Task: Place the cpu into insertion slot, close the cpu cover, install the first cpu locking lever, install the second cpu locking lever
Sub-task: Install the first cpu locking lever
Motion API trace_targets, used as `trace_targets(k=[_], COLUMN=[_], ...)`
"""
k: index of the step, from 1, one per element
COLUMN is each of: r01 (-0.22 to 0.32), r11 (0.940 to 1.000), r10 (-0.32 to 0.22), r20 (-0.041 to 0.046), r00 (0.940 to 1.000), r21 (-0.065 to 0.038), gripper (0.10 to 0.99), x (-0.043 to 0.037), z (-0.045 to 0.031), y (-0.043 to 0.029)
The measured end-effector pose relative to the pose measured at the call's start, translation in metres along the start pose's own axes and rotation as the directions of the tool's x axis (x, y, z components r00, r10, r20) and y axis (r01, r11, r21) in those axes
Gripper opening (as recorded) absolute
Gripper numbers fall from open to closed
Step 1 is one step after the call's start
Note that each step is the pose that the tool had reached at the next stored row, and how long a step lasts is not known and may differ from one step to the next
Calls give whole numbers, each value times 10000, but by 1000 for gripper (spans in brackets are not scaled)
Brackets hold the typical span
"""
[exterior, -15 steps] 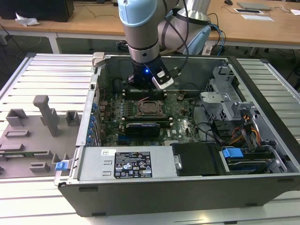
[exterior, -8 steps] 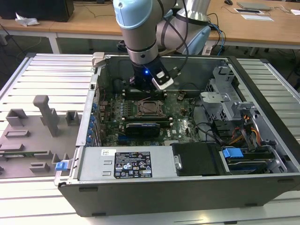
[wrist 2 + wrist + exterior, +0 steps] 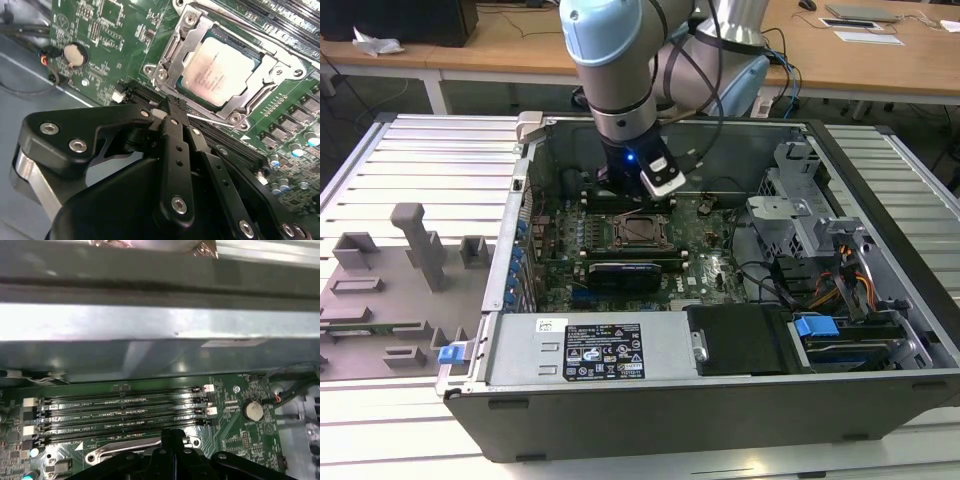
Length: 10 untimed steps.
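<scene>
1. Gripper (image 3: 171, 107): black two-finger unit with its fingers pressed together and nothing pinched between them; it is set just above the centre of the exterior view, inside the open computer case (image 3: 650, 400)
2. Cpu (image 3: 216, 74): silvery-tan chip, seated flat in the insertion slot (image 3: 642, 229) at the centre of the exterior view, on the green motherboard (image 3: 100, 45)
3. Cpu cover (image 3: 172, 52): grey metal frame lying flat around the chip, whose top shows through its window
4. Locking lever (image 3: 215, 121): thin silvery rod along the socket edge nearest the fingertips, which are just beside it; whether it is hooked cannot be told
5. Step judged in hand: lever installation. The closed tips are best used as a single pusher, kept on the rod and off the cover and the memory slots (image 3: 120, 412). The rod should be guided down and under its hook with pressure applied gradually, since a sprung rod may slip free
</scene>
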<state>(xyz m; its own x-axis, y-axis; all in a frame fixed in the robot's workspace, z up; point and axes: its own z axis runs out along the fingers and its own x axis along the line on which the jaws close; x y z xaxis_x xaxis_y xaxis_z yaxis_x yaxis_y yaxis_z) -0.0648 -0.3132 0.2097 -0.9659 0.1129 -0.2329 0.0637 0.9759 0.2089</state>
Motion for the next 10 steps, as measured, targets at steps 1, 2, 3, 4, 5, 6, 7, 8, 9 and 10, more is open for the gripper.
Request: trace_targets(k=[1,2,3,4,5,6,7,8,9,10], r01=[-117,-239,-326,-359,-391,-457,-531,-569,-594,-623], r11=[9999,9997,9994,9993,9992,9989,9985,9983,9981,9979], r10=[117,239,326,358,390,456,530,567,592,621], r20=[25,52,72,80,87,103,120,129,134,141], r00=[9999,9997,9994,9993,9992,9989,9985,9983,9982,9980], r21=[29,60,80,87,95,111,127,137,142,149], gripper=[106,106,106,106,106,106,106,106,106,106], x=[2,5,8,9,11,14,16,18,20,22], z=[7,16,24,26,29,33,37,38,40,41], y=[-2,-1,8,14,21,38,50,59,66,74])
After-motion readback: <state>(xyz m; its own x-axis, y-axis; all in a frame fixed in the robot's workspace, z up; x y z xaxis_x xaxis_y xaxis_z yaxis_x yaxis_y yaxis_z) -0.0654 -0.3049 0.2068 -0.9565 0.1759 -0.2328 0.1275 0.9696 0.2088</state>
